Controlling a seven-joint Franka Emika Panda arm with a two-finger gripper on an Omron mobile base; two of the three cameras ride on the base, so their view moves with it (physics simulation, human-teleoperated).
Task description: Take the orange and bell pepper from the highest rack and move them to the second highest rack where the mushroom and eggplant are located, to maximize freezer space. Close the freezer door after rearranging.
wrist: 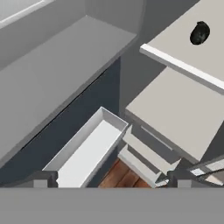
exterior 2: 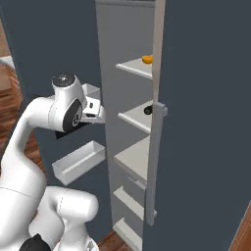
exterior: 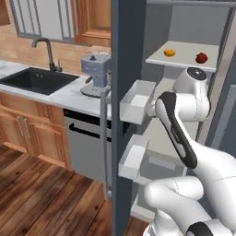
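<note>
The orange (exterior: pixel 169 52) and the bell pepper (exterior: pixel 201 57) are resting well apart on the highest rack (exterior: pixel 182 62) of the open freezer. The gripper (wrist: pixel 113 178) is hanging below them with its fingers spread apart, holding nothing. Judged light, firm and round, the orange is likely to roll; gripping across its middle looks best.
</note>
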